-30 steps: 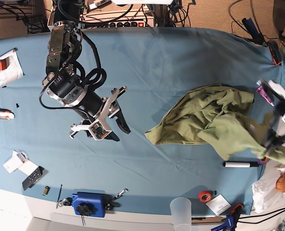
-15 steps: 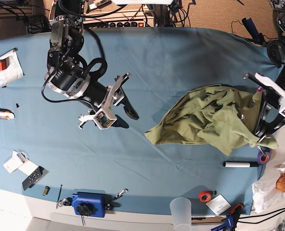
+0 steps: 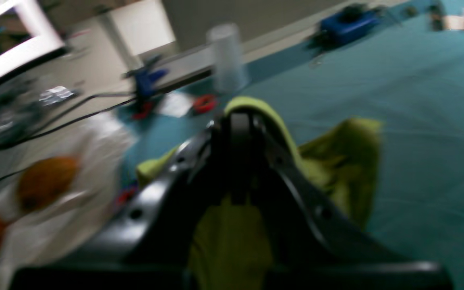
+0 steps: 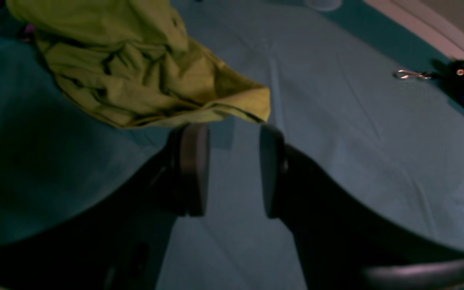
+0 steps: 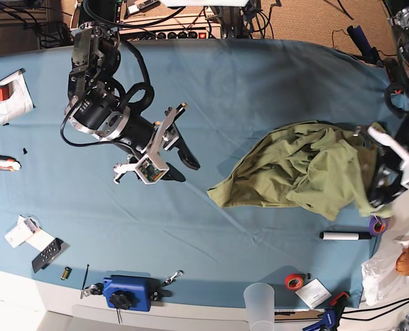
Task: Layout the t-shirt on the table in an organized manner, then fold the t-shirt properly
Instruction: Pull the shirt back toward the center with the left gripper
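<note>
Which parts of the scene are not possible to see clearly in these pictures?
- Left wrist view: all blurred; the left gripper fingertips, shut on the olive-green cotton t-shirt, are indistinct.
- Base view: t-shirt's right edge hidden behind the left arm.
- Right wrist view: the open right gripper covers the teal-blue table cloth below.

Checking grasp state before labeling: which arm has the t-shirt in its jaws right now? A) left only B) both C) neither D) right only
A: the left gripper is shut on a fold of the t-shirt, while the right gripper hangs open over the bare table, short of the cloth.
</note>
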{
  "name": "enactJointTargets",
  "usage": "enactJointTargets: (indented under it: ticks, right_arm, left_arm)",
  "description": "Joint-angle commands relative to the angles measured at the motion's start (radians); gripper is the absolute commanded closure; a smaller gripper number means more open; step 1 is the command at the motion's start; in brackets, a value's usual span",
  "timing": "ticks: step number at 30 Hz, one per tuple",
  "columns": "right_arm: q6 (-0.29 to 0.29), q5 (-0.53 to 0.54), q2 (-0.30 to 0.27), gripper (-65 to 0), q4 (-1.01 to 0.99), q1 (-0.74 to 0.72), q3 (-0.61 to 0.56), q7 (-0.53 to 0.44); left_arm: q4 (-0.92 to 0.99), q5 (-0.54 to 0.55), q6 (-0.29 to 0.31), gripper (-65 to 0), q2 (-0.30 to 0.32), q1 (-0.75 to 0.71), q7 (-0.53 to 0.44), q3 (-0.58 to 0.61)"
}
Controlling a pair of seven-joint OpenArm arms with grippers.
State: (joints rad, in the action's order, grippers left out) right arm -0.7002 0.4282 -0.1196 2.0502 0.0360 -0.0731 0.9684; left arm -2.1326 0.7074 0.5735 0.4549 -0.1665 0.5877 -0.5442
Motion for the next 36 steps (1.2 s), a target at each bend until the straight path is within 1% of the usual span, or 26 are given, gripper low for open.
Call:
enactJointTargets:
  ticks: [1,3,5,7,8,10,11,14,16,18,20,22,23,26,28,29,32,34,36]
  right_arm:
    - [0.002,0.016,-0.005,-21.5,0.016,-0.014,0.002,-0.026]
    - [0.002,0.016,-0.005,-21.5,0.016,-0.014,0.002,-0.026]
    - [0.002,0.012,-0.005,-21.5,0.016,-0.014,0.003,-0.026]
    - [0.002,-0.024,-0.005,-21.5,0.016,-0.014,0.003,-0.025]
    - [0.018,-0.053,-0.005,-21.5,0.016,-0.014,0.003,-0.026]
    - [0.054,-0.099,-0.005,-21.5,0.016,-0.014,0.011,-0.026]
    - [0.063,-0.105,-0.005,-21.5,0.016,-0.013,0.022,-0.025]
    - [0.074,-0.105,-0.006,-21.5,0.016,-0.013,0.087,-0.026]
    - [0.107,-0.104,-0.005,-21.5,0.016,-0.014,0.151,-0.026]
    - [0.123,-0.104,-0.005,-21.5,0.016,-0.014,0.224,-0.026]
    - [0.123,-0.100,-0.007,-21.5,0.016,-0.014,0.297,-0.025]
    - [0.122,-0.071,-0.013,-21.5,0.016,-0.013,0.359,-0.018]
    - [0.121,-0.052,-0.014,-21.5,0.016,-0.013,0.385,-0.011]
    - [0.120,-0.020,-0.013,-21.5,0.016,-0.013,0.439,0.013]
    - [0.121,-0.021,-0.014,-21.5,0.016,-0.008,0.455,0.013]
    - [0.120,-0.021,-0.014,-21.5,0.016,-0.003,0.458,0.012]
    - [0.120,-0.021,-0.014,-21.5,0.016,0.010,0.459,0.015]
    - [0.117,-0.022,-0.018,-21.5,0.016,0.013,0.459,0.016]
    - [0.118,-0.026,-0.035,-21.5,0.016,0.014,0.460,0.015]
  left_arm:
    - [-0.012,0.019,0.001,0.0,0.002,0.006,-0.028,0.023]
    - [-0.012,0.015,0.001,0.0,-0.026,0.008,-0.028,0.100]
    - [-0.012,-0.026,0.001,0.0,-0.062,0.021,-0.028,0.175]
    - [-0.012,-0.073,-0.001,0.0,-0.095,0.042,-0.028,0.238]
    - [-0.012,-0.087,-0.002,0.0,-0.109,0.053,-0.028,0.266]
    - [-0.012,-0.099,-0.036,0.0,-0.135,0.070,-0.028,0.315]
    - [-0.012,-0.110,-0.058,0.0,-0.150,0.077,-0.028,0.341]
    - [-0.012,-0.163,-0.084,0.0,-0.195,0.088,-0.032,0.425]
    - [-0.012,-0.208,-0.084,0.0,-0.226,0.089,-0.038,0.484]
    - [-0.012,-0.248,-0.084,0.0,-0.254,0.090,-0.048,0.544]
    - [-0.012,-0.289,-0.084,0.0,-0.286,0.090,-0.072,0.608]
    - [-0.011,-0.341,-0.085,0.0,-0.320,0.100,-0.087,0.671]
    - [-0.011,-0.369,-0.101,0.0,-0.338,0.109,-0.088,0.704]
    - [0.010,-0.468,-0.210,0.0,-0.390,0.149,-0.088,0.801]
    - [0.053,-0.534,-0.256,0.0,-0.427,0.181,-0.091,0.855]
    - [0.085,-0.559,-0.268,0.0,-0.445,0.199,-0.092,0.879]
    - [0.201,-0.595,-0.272,0.0,-0.500,0.256,-0.092,0.930]
    - [0.274,-0.600,-0.273,0.0,-0.538,0.296,-0.092,0.951]
    - [0.336,-0.600,-0.294,0.0,-0.578,0.336,-0.092,0.967]
